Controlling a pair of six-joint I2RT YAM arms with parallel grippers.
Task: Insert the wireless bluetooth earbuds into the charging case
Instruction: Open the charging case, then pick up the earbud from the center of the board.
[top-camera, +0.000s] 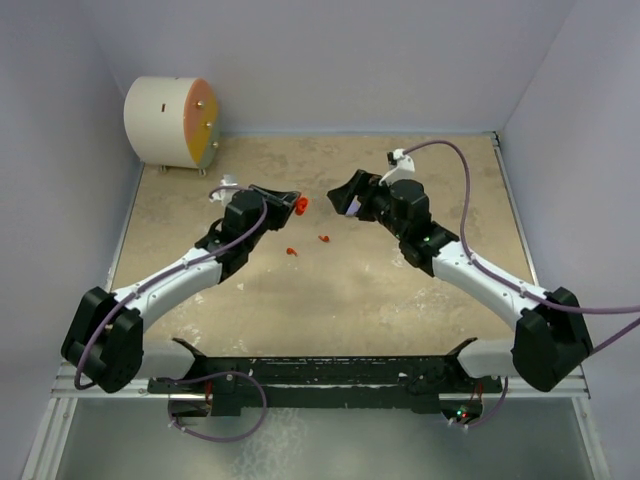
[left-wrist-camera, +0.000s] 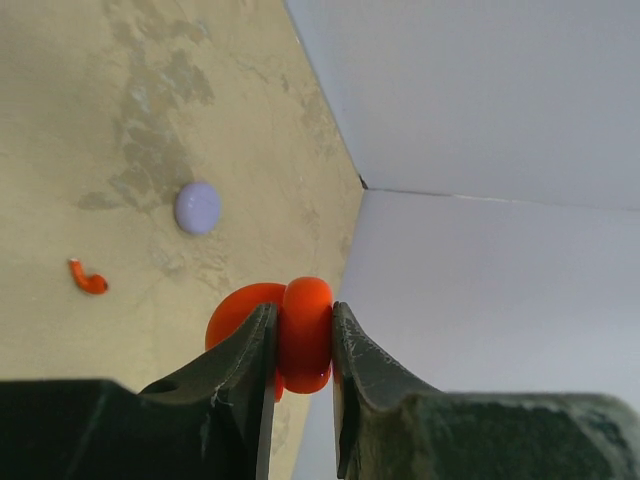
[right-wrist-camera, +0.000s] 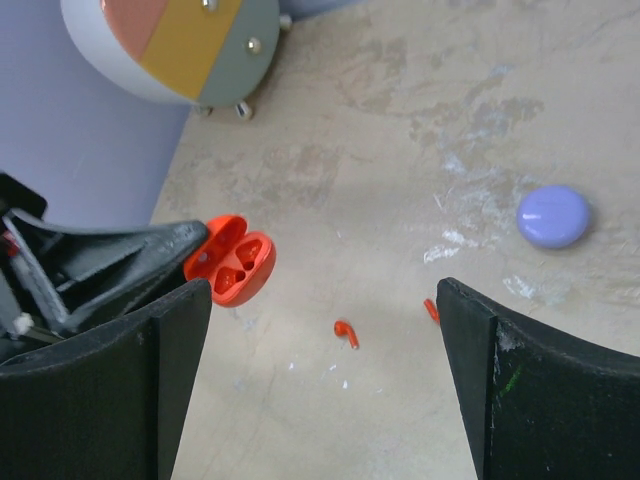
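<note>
The left gripper (left-wrist-camera: 300, 322) is pinched tight on the small round glossy red plastic charging case (left-wrist-camera: 305, 335). The case appears raised off the beige mottled table (top-camera: 400, 300) w/ its lid swung open. The right wrist view shows both sockets empty and facing roughly toward the other arm. The right gripper (right-wrist-camera: 320, 300) has its fingers spread wide w/ nothing btwn them, and it hovers above the table.

Risks:
- The jaws clamp only a narrow part of the case, so pressing an earbud in could prob. twist it or pop it loose.
- The buds are tiny next to the broad black fingers. A sloppy pinch could flick one away, or grab it stem-wrong so it won't seat.
- A straight descent may knock the bud nearest the finger edge.

Position: one tiny stemmed red plastic earbud (right-wrist-camera: 346, 332) lies flat on the table, approx under the gap btwn the right fingers. A second red earbud (right-wrist-camera: 431, 310) sits just beside the inner edge of one finger, partly hidden by it. In the top view both lie btwn the arms, a bit nearer the bases than either gripper tip and apart from the held case. A small round lavender plastic puck (right-wrist-camera: 553, 216) rests shut on the table farther off. No lavender buds are visible.
</note>
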